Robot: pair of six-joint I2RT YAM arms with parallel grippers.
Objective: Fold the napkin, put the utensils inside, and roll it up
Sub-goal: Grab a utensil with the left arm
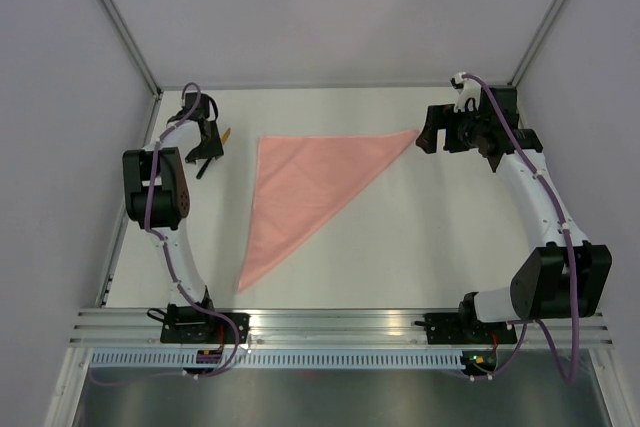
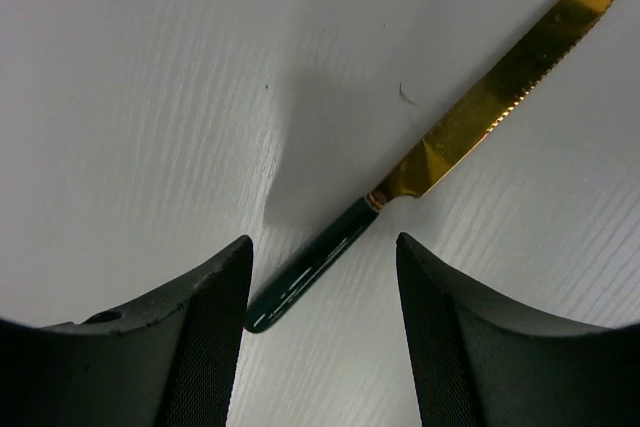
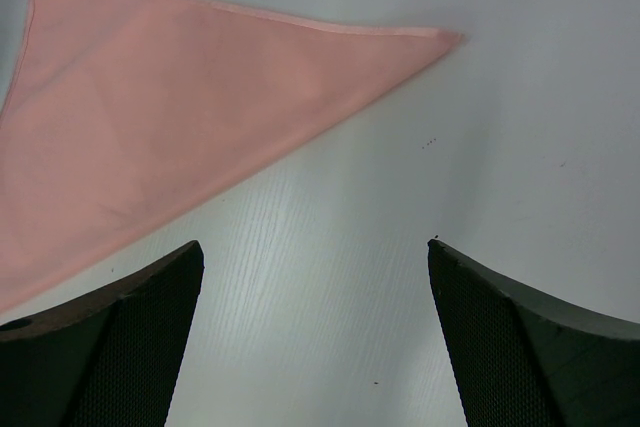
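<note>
Plainly, left fingers (image 2: 215, 337) gape astride the knife (image 2: 480, 112), right fingers (image 3: 130, 337) gape near napkin (image 3: 180, 107).

left arm (image 1: 185, 267), right arm (image 1: 535, 187): white links, black joints | cables (image 1: 572, 347): purple (one per arm) | fingers (image 2: 210, 337): black

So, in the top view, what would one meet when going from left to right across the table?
Left tool → napkin → right tool. The knife overlaps the left tool, so its place is unclear.
</note>
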